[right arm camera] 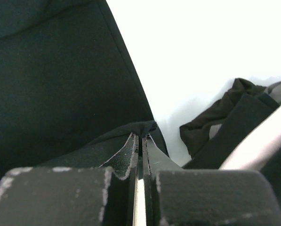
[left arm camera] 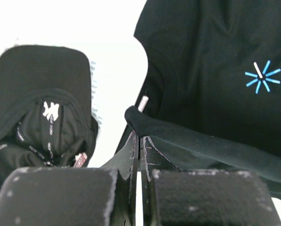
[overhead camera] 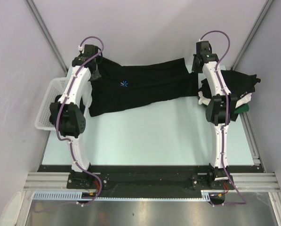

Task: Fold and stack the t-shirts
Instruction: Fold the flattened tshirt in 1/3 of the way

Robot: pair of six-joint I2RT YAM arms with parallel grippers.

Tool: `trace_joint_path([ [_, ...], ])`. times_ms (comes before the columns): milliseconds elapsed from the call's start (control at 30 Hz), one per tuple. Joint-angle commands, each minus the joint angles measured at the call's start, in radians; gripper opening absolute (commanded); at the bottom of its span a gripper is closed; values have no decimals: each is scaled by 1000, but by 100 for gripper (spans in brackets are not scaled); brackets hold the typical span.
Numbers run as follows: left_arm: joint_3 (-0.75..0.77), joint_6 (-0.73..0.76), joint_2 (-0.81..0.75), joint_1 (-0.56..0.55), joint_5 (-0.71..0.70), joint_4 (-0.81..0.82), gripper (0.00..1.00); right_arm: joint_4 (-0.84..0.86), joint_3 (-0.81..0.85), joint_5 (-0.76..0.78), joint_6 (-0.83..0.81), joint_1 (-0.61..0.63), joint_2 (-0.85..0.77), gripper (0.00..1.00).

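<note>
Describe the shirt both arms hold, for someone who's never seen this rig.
Start at the pale table and look along its far edge. The black t-shirt lies stretched wide there. Unlike the crumpled pile at right, it shows a small blue starburst mark.

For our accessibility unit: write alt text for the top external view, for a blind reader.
The left gripper and right gripper each pinch an end of a black t-shirt stretched across the table. Other shirts lie heaped right, a white basket left.
</note>
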Motion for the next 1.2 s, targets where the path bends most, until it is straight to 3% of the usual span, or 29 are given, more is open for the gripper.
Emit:
trace_joint_path([
  [0,65,62,18,16,-49,-8,0,55,42,10,-26,-4,15,0],
  [333,67,125,12,33,-118,-8,0,54,22,23,-34,-4,13,0],
  [1167,116,116,72,63,-60,-8,0,86,12,32,-52,6,33,0],
])
